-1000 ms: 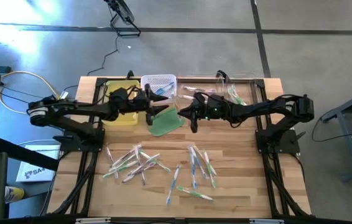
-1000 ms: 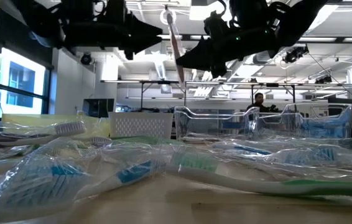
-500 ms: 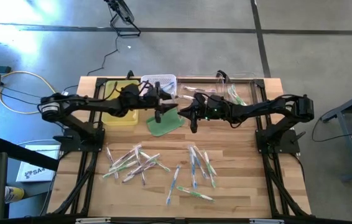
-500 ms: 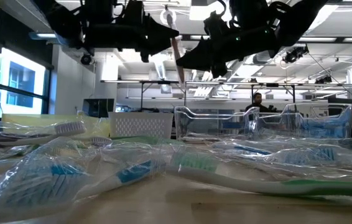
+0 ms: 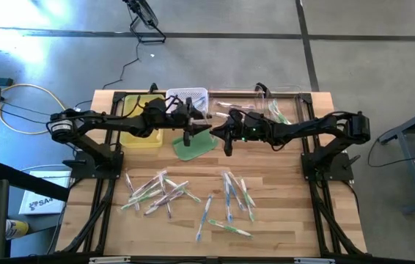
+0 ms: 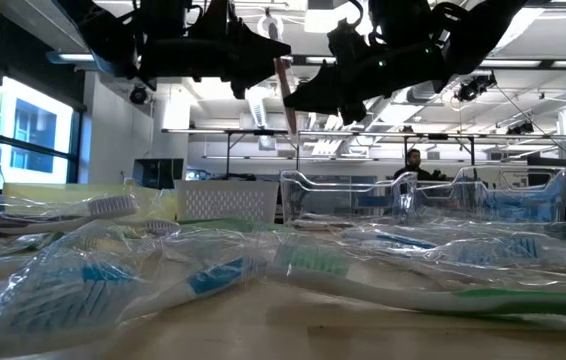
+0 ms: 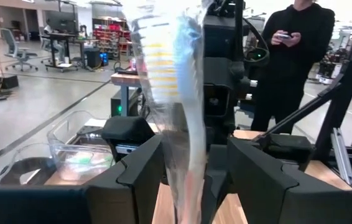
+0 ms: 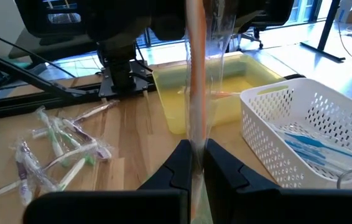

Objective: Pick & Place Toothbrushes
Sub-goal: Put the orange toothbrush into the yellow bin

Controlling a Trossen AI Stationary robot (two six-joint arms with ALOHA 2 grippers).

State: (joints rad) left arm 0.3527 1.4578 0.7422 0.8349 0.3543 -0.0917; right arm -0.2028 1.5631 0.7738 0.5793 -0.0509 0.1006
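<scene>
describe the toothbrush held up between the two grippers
The wrapped toothbrush has an orange-pink handle and pale bristles inside a clear, shiny wrapper. It stands upright in the air above the table's far middle. The right gripper is shut on its lower handle; the left gripper's open fingers flank it.

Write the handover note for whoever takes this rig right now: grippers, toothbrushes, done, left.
Right gripper: shut on a wrapped orange toothbrush, held upright above the green pad.
Left gripper: open, fingers either side of that toothbrush, not closed on it.
Toothbrushes: loose pile on the near table; some already in the white basket, yellow bin and clear bins.
Done: one brush lifted, ready for hand-off.
Left: finish the transfer, place it, clear the pile.
</scene>
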